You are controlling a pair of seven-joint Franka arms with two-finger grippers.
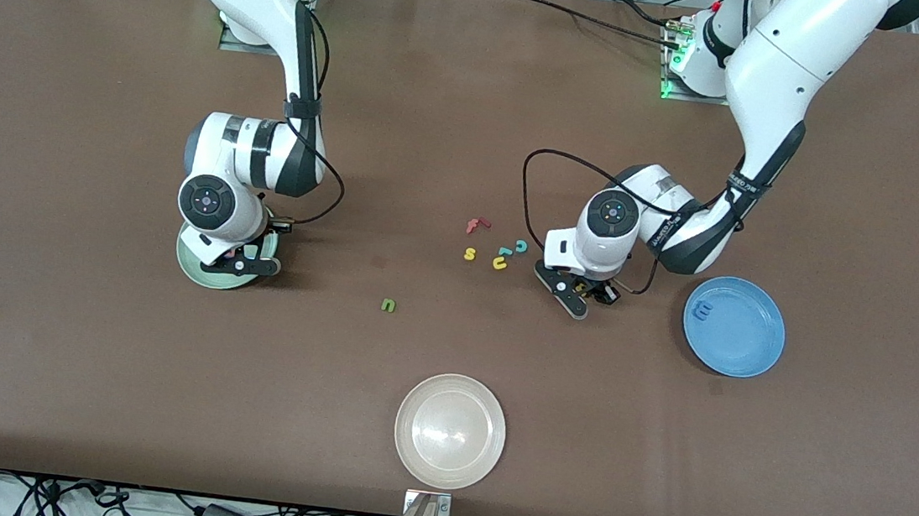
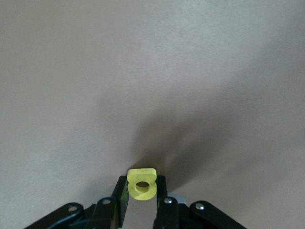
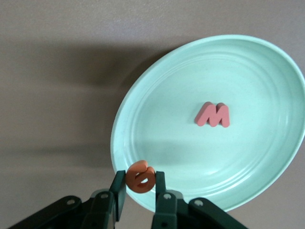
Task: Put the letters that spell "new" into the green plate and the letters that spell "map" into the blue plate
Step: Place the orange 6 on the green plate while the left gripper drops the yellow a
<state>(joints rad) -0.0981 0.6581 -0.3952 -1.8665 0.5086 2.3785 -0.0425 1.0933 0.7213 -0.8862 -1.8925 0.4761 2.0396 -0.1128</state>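
Yellow "a" [image 2: 141,183], flat with round hole, pinched between left fingers [image 2: 123,200].

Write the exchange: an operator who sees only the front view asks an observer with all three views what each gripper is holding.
Operator: What is the left gripper shut on?
Observer: The yellow "a", pinched between its fingers.
Operator: And the right gripper, over the green plate?
Observer: It holds the orange "e", above the plate's rim.
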